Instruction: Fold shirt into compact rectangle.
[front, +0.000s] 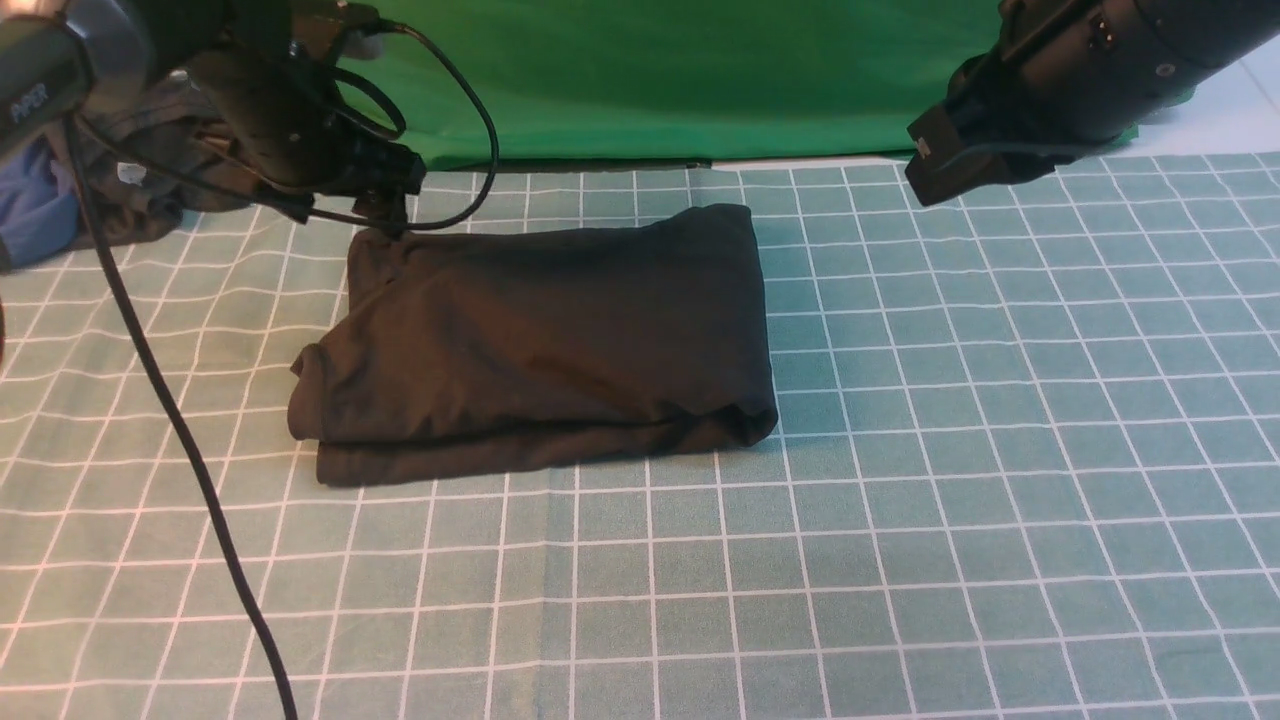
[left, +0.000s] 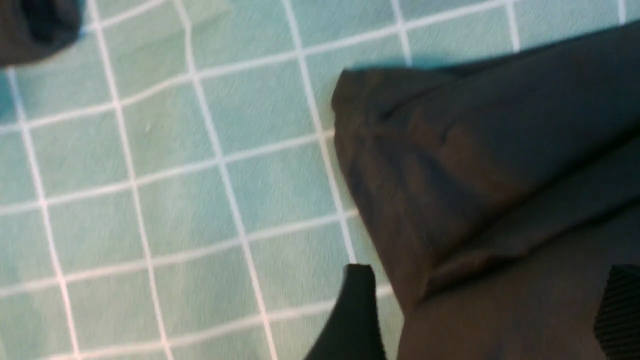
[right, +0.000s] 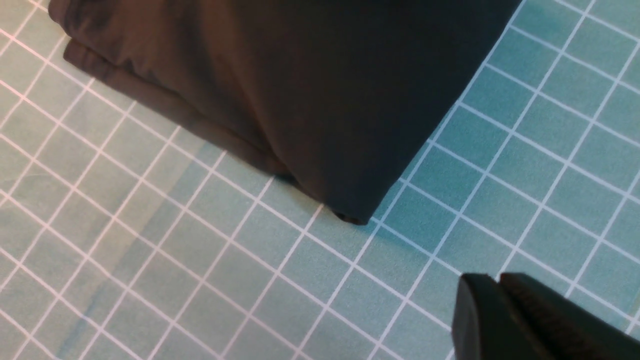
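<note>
The black shirt (front: 540, 340) lies folded into a thick, roughly rectangular bundle on the checked cloth, with layered edges along its near and left sides. My left gripper (front: 392, 218) hovers at the shirt's far left corner. In the left wrist view its fingers (left: 357, 310) stand wide apart, open, over the shirt's (left: 480, 165) corner folds, gripping nothing. My right gripper (right: 500, 282) is shut and empty, raised to the right of the shirt (right: 300, 85), off its near right corner. In the front view only the right arm's end (front: 960, 150) shows, high at the far right.
A green backdrop (front: 680, 70) hangs behind the table. A heap of other garments, dark grey (front: 150, 200) and blue (front: 35, 205), lies at the far left. The left arm's cable (front: 180, 430) trails across the teal checked tablecloth (front: 900, 500).
</note>
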